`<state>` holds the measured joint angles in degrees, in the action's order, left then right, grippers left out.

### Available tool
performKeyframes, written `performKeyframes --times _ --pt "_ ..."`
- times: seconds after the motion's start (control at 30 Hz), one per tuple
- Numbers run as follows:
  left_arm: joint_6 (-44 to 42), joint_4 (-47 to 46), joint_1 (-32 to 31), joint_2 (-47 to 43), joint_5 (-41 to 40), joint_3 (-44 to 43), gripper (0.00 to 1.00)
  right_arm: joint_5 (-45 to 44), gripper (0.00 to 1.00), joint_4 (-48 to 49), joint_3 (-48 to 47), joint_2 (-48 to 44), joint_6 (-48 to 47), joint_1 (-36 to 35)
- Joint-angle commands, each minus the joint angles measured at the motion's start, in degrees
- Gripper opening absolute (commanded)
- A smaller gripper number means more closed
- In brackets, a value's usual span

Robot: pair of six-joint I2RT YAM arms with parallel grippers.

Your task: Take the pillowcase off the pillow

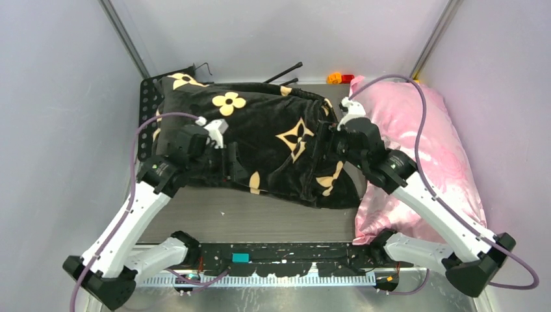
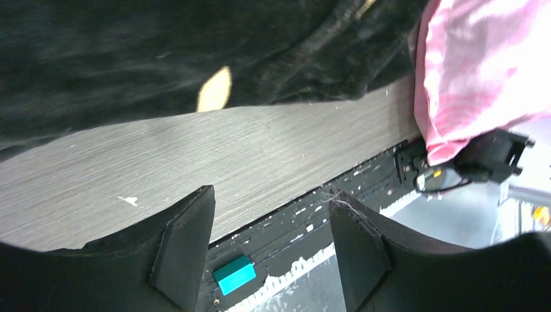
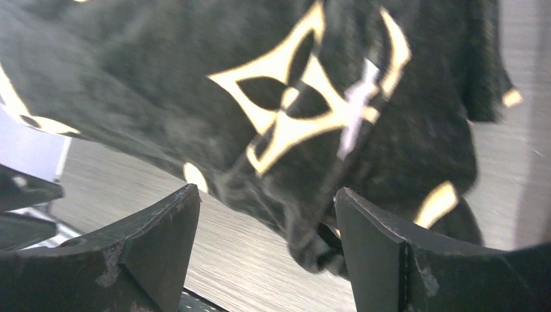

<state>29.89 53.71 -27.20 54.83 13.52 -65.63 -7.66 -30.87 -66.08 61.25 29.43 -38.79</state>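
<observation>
Pillowcase [image 1: 260,143] lies lumpy across upper center of the top view, its near edge draping onto tabletop [image 1: 260,218]. Left tool [image 2: 273,250] is spread wide with nothing in its gap, at the fabric's lower-left part. Right tool [image 3: 266,244] is also spread wide, near a fabric fold; whether any fabric is in its gap or touching it is unclear. A bare tabletop strip runs below the fabric. Pink pillow [image 1: 429,149] crowds the right side, overhanging the tabletop's right edge.

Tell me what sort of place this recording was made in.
Likely a lab robot test cell, not a home: plain panel walls box in a wood-grain table, with a black mounting rail along its near edge.
</observation>
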Motion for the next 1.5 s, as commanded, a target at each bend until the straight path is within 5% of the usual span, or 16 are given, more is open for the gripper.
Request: performKeyframes --times 0.0,0.33,0.73,1.0,1.2,1.37,1.47 --pt "1.0 -7.6 -9.4 3.0 -5.5 -2.6 0.68 -8.8 0.82 -2.5 5.4 -7.1 0.4 -0.1" --pt "-2.6 -10.2 -33.8 22.4 -25.8 -14.2 0.75 -19.5 0.84 -3.9 19.2 -23.4 7.4 -0.1" --pt "-2.2 -13.6 -35.1 40.1 -27.6 -25.3 0.8 -18.6 0.82 -3.7 22.2 -27.4 8.9 -0.1" --pt "-6.0 -13.9 -34.8 49.4 -37.4 -35.6 0.79 -20.2 0.81 -2.0 24.6 -31.4 11.0 -0.1" --pt "-2.7 -10.1 -30.9 53.4 -38.0 -38.7 0.56 -19.0 0.81 -0.8 25.3 -31.0 10.8 -0.1" --pt "-0.8 -12.2 -27.5 46.9 -36.6 -30.0 0.01 -17.6 0.81 1.4 25.7 -28.1 11.0 -0.1" --pt "0.0 -14.5 -24.5 37.8 -35.3 -22.5 0.0 -15.6 0.81 2.7 25.2 -24.5 10.6 -0.1"
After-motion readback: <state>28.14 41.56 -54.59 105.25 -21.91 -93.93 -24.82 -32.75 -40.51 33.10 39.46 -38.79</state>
